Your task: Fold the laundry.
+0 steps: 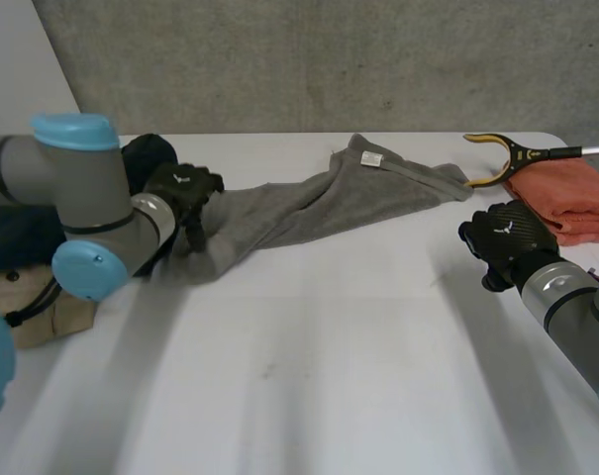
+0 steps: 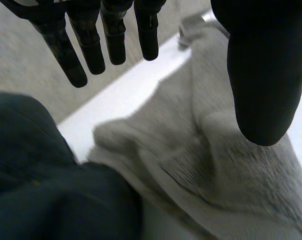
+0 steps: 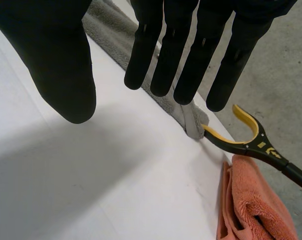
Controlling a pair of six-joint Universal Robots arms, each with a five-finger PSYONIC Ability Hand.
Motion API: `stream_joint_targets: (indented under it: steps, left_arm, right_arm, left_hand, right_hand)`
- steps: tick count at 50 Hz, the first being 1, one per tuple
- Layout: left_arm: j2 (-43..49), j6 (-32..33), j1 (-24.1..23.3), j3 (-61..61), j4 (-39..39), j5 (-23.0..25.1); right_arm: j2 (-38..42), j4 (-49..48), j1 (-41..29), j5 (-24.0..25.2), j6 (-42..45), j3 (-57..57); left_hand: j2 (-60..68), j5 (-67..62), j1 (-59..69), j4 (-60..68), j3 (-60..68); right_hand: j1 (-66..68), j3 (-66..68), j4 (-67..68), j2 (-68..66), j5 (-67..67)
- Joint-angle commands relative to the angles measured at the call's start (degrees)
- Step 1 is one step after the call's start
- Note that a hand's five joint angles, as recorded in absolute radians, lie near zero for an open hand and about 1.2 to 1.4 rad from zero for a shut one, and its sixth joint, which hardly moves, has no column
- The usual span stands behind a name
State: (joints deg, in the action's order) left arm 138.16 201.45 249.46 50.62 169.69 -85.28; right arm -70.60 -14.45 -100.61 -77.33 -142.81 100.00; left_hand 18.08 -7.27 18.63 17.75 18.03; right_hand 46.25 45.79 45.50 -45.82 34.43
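Left hand (image 1: 183, 190) hangs released over the grey towel (image 1: 329, 203), perhaps touching it; right hand (image 1: 507, 237), also released, hovers above the worktop (image 1: 329, 376).

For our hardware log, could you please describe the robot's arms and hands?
The left arm and right arm are grey tubes with light-blue joint caps; the left hand and right hand are black, each with a small pale mark on its back.

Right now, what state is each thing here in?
grey towel: unfolded, rumpled, stretched across the table.
orange towel: folded.
dark garment: heaped, unfolded.
reacher tool: lying by the grey towel's corner.
left hand: open, above the grey towel's end.
right hand: open, holding nothing.
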Motion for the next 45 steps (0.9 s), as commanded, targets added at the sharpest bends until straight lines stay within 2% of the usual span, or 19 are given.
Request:
stream_joint_targets:
  steps: [1,2,4,6,7,10,14,17,18,21,25,32,40,45]
  left_arm:
    - [5.6,0.1,-0.2,-2.4,-2.2,-0.1]
    - [6.2,0.1,-0.2,-2.7,-2.2,-0.1]
    - [7.1,0.0,-0.4,-3.5,-2.6,-0.1]
    - [7.1,0.0,-0.6,-3.7,-3.1,-0.1]
    - [7.0,0.1,-1.0,-3.8,-3.6,-0.1]
    - [6.3,0.3,-2.0,-3.8,-4.1,-0.1]
    - [-2.9,0.4,-4.0,-2.1,-4.8,-0.1]
    - [-8.1,0.5,-4.1,0.2,-4.6,-0.1]
    - [-12.9,0.8,-4.3,2.8,-4.2,0.2]
    - [-15.9,1.0,-4.4,4.4,-3.8,0.2]
    - [-23.2,1.8,-5.2,8.5,-3.1,0.2]
    - [-32.3,3.5,-10.2,16.2,-3.1,0.3]
    - [-39.9,6.3,-16.8,22.9,-2.8,0.4]
    - [-42.9,7.2,-18.0,25.9,-1.7,0.4]
  right_arm:
    - [-0.1,-0.1,0.4,-0.3,0.1,-0.7]
    - [-0.1,-0.1,0.4,-0.4,0.1,-0.7]
    - [-0.1,-0.1,0.5,-0.4,0.0,-0.9]
    - [-0.1,-0.1,0.6,-0.5,0.0,-1.2]
    - [-0.1,-0.1,0.6,-0.5,0.0,-1.5]
    - [-0.1,-0.1,0.5,-0.6,0.1,-3.5]
    - [-0.1,0.6,0.4,-0.6,0.2,-7.9]
    - [0.1,1.4,0.3,-0.2,0.4,-11.7]
    - [0.6,2.2,0.2,0.1,0.6,-14.6]
    - [2.3,3.4,0.3,1.4,0.2,-19.4]
    - [9.8,5.2,0.1,7.1,0.2,-30.4]
    - [20.3,7.2,-2.9,16.3,0.2,-43.5]
    - [31.9,7.4,-10.6,22.8,0.2,-52.0]
    - [37.9,12.7,-14.5,26.8,0.4,-54.5]
  left_hand:
    - [4.4,-5.2,3.9,4.7,4.4]
    - [6.9,-7.7,6.4,7.2,7.0]
    - [25.9,-26.7,25.3,26.2,25.9]
    - [46.2,-47.0,45.6,46.5,46.2]
    - [61.8,-62.6,61.2,62.1,61.8]
    - [61.9,-62.7,61.4,62.2,62.0]
    - [61.9,-62.7,61.4,62.2,62.0]
    - [61.9,-62.7,61.4,62.2,62.0]
    - [61.9,-62.7,61.4,62.2,62.0]
    - [61.9,-62.7,61.4,62.2,62.0]
    - [61.9,-62.7,61.4,62.2,62.0]
    - [61.9,-62.7,61.4,62.2,62.0]
    - [61.9,-62.7,61.4,62.2,62.0]
    - [61.9,-62.7,61.4,62.2,62.0]
  right_hand:
    - [0.9,1.3,1.6,-1.3,2.7]
    - [-1.8,-1.4,-1.1,1.4,0.0]
    - [-5.5,-5.1,-4.8,5.1,-3.7]
    - [-13.6,-13.1,-12.8,13.1,-11.7]
    - [-17.0,-16.5,-16.2,16.5,-15.1]
    - [-25.9,-25.4,-25.1,25.4,-24.0]
    - [-35.3,-34.8,-34.5,34.9,-33.5]
    - [-36.3,-35.8,-35.5,35.8,-34.4]
    - [-36.3,-35.8,-35.5,35.8,-34.4]
    - [-36.3,-35.8,-35.5,35.8,-34.4]
    - [-36.3,-35.8,-35.5,35.8,-34.4]
    - [-36.3,-35.8,-35.5,35.8,-34.4]
    - [-36.3,-35.8,-35.5,35.8,-34.4]
    - [-36.3,-35.8,-35.5,35.8,-34.4]
